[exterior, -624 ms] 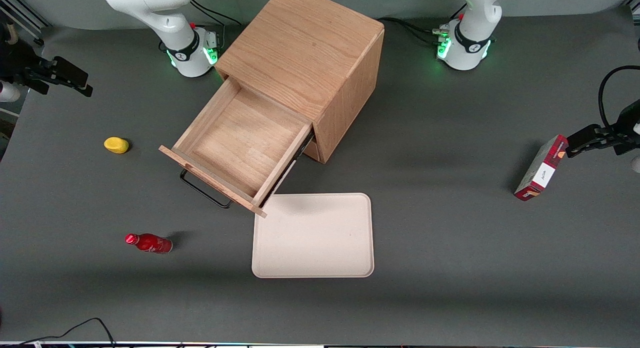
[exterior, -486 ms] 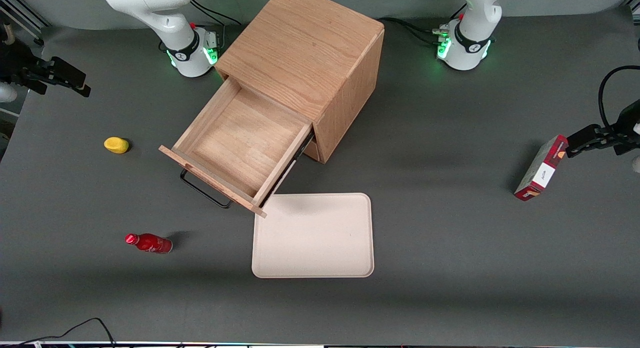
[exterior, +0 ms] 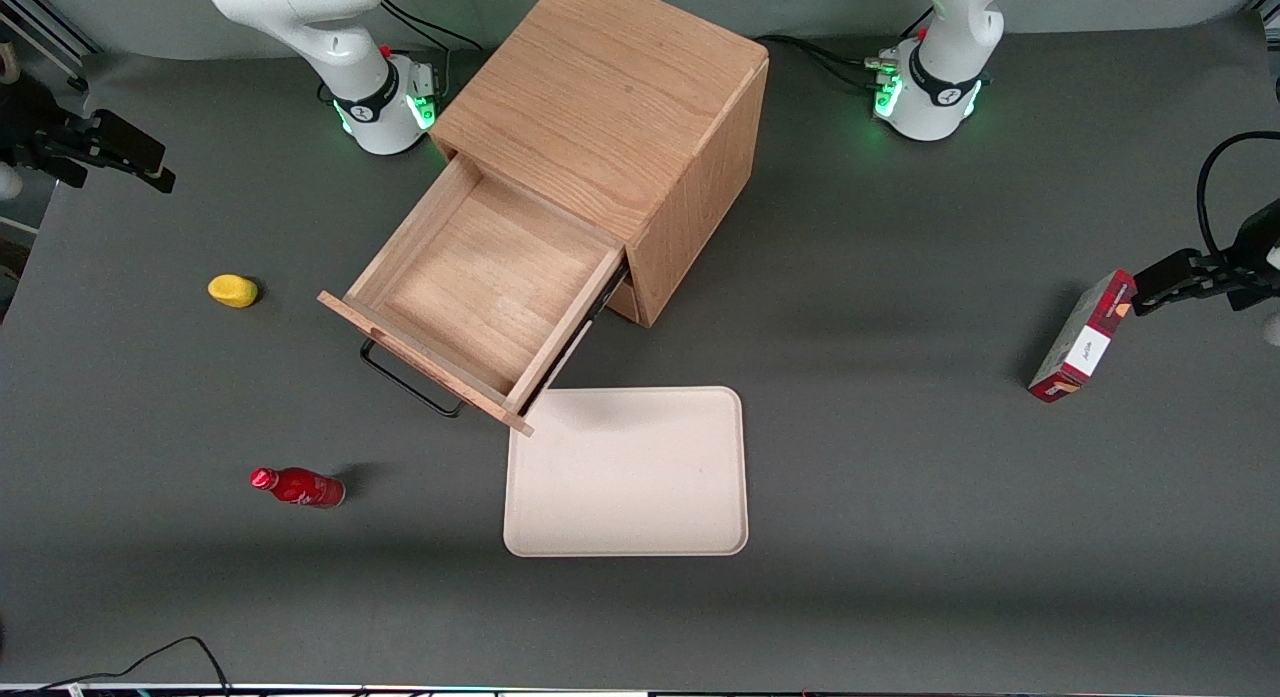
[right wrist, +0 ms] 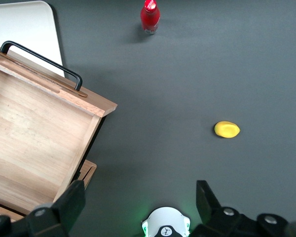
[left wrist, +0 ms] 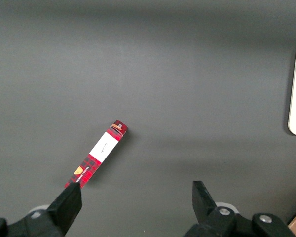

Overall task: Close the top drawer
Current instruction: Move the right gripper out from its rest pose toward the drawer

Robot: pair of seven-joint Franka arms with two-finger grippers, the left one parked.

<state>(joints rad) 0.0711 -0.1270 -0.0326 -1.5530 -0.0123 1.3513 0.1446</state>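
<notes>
Since the earlier frames the gripper (exterior: 150, 172) has barely moved at the working arm's end of the table; nothing else has shifted. Its fingers (right wrist: 71, 202) stand wide apart with nothing between them, high above the table, most likely so it can come down freely on the drawer front.

The top drawer (exterior: 480, 287) is pulled fully out of the wooden cabinet (exterior: 610, 97), empty, well apart from the gripper and nearer the front camera. Its black wire handle (exterior: 410, 382) faces the red bottle, so a push on that front panel should close it.

A yellow lemon-shaped object (exterior: 233, 290) and a red bottle (exterior: 298, 486) lie near the drawer.
</notes>
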